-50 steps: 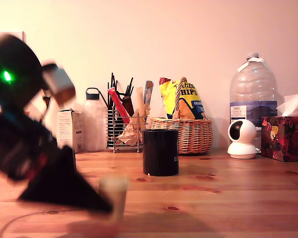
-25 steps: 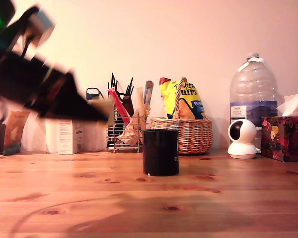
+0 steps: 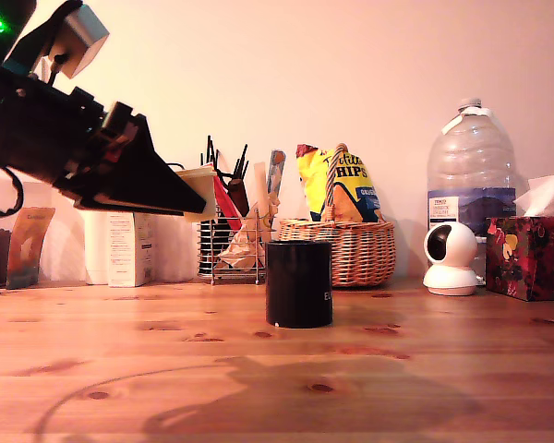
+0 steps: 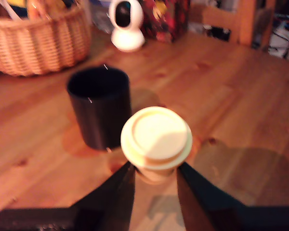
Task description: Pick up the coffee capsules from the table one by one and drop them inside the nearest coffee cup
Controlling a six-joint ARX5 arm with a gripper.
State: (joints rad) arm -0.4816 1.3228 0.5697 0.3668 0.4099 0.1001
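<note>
My gripper (image 3: 199, 196) hangs high over the table (image 3: 397, 369), at the exterior view's left, shut on a coffee capsule (image 3: 201, 189). In the wrist view the capsule (image 4: 156, 139) is tan with a wide cream top, held between the two black fingers (image 4: 116, 192). The black coffee cup (image 3: 298, 283) stands upright on the wood, to the right of and below the capsule in the exterior view. The wrist view shows the cup (image 4: 99, 108) just beyond the capsule, its mouth open and dark.
A wicker basket (image 3: 342, 249) with snack bags stands behind the cup. A wire rack (image 3: 229, 245) of utensils, a white bottle and a carton (image 3: 129, 247) line the back. A white camera (image 3: 451, 258), a water jug (image 3: 471, 180) and a tissue box (image 3: 531, 254) stand at the right.
The gripper rose from the table's front left with the capsule, and moved back away from the exterior camera. The cup has not moved.
</note>
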